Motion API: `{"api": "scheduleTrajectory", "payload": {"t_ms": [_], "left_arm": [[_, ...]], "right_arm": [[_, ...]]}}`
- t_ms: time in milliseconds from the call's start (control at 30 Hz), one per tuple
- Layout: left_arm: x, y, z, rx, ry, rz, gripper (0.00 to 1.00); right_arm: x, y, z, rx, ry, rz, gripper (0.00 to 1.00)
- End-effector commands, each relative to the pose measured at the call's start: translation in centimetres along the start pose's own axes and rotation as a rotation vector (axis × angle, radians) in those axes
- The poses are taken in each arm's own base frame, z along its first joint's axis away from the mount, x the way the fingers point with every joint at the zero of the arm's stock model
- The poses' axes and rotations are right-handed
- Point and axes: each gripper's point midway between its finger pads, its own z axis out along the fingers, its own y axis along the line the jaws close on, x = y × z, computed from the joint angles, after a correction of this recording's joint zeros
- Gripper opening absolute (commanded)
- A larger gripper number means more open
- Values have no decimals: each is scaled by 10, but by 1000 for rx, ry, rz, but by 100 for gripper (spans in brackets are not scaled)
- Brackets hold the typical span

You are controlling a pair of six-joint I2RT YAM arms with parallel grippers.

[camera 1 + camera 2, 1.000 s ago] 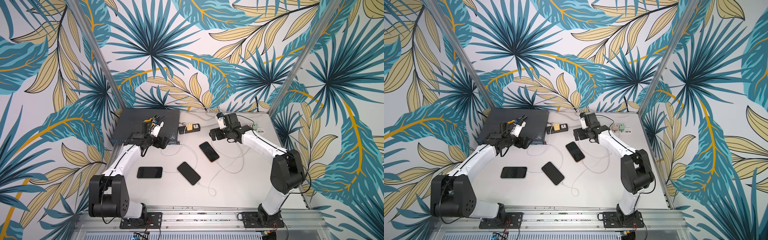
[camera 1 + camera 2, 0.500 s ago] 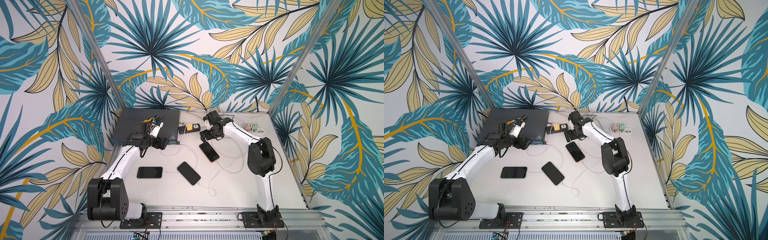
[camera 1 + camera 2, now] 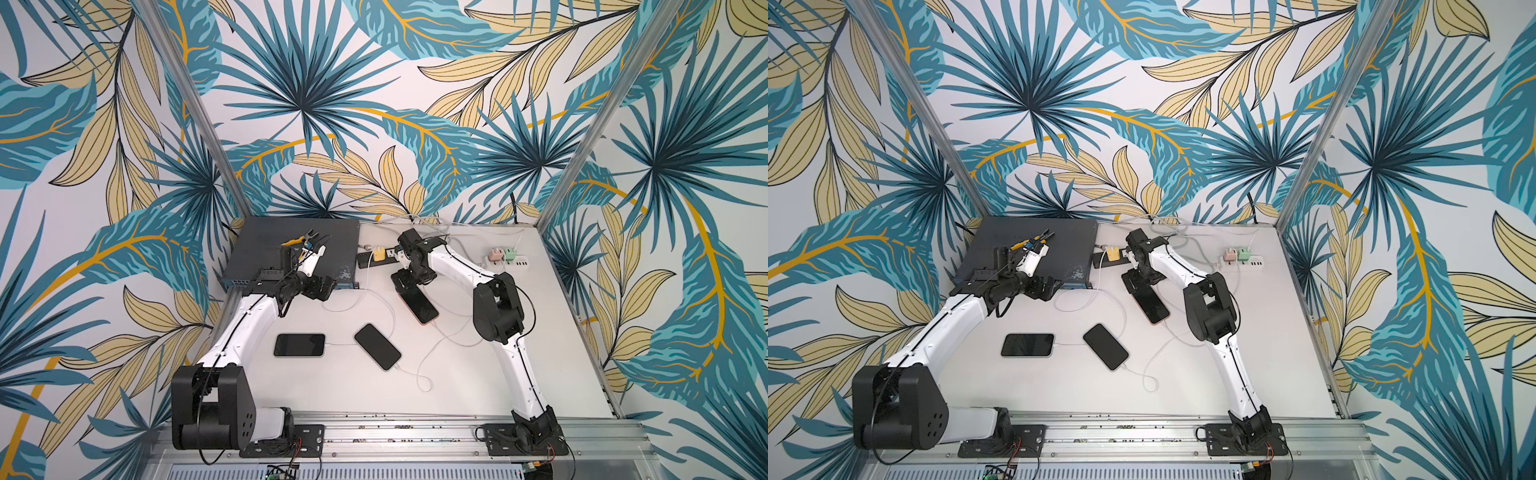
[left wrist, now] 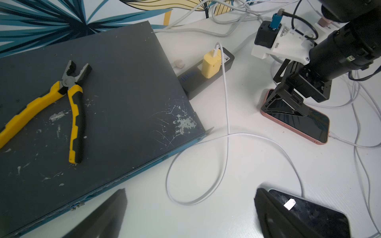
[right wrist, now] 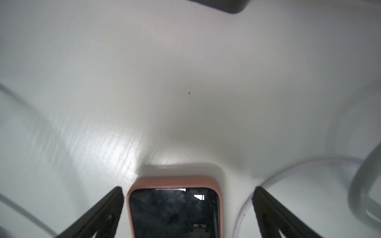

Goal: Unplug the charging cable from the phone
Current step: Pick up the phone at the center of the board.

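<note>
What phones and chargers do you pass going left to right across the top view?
In order: level black phone → tilted black phone → pink-cased phone → pink charger → green charger. I left out the yellow charger because it sits in line with the tilted black phone.

cables flank pink phone, open table beyond

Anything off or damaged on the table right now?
Pliers lie on the dark box at the back: a stray tool. The box's top is scratched, with paint chipped near its corner by the power strip. White cables lie in loose loops. Nothing spilled.
</note>
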Motion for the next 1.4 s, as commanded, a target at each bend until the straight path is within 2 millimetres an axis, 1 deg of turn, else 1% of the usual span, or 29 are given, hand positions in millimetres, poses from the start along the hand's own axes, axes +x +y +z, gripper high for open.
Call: {"api": "scheduleTrajectory", "payload": {"t_ms": [0, 200, 467, 767, 900, 1033, 1133, 1200, 1300, 1367], "left_arm": [[-2, 3, -4, -16, -14, 13, 100], [1, 4, -2, -17, -7, 14, 100], [1, 5, -2, -22, -8, 15, 100], [0, 6, -2, -20, -13, 12, 100], [-1, 6, -2, -20, -15, 11, 100], [-2, 6, -2, -20, -17, 8, 100], [-2, 5, -4, -21, -20, 9, 100], [-4, 5, -5, -19, -27, 11, 100], [-8, 3, -7, -16, -42, 13, 100], [-11, 2, -7, -9, -51, 13, 100]], "right_arm": [[11, 5, 9, 12, 53, -17, 100], [18, 11, 16, 24, 78, -28, 100], [34, 10, 21, 40, 108, -23, 100], [54, 6, 20, 68, 134, -15, 98], [52, 7, 18, 59, 115, -17, 91], [47, 9, 17, 51, 97, -24, 82], [40, 9, 12, 49, 68, -27, 72], [34, 10, 7, 41, 43, -32, 66], [22, 12, -6, 26, -5, -42, 60], [14, 13, -16, 17, -33, -49, 57]]}}
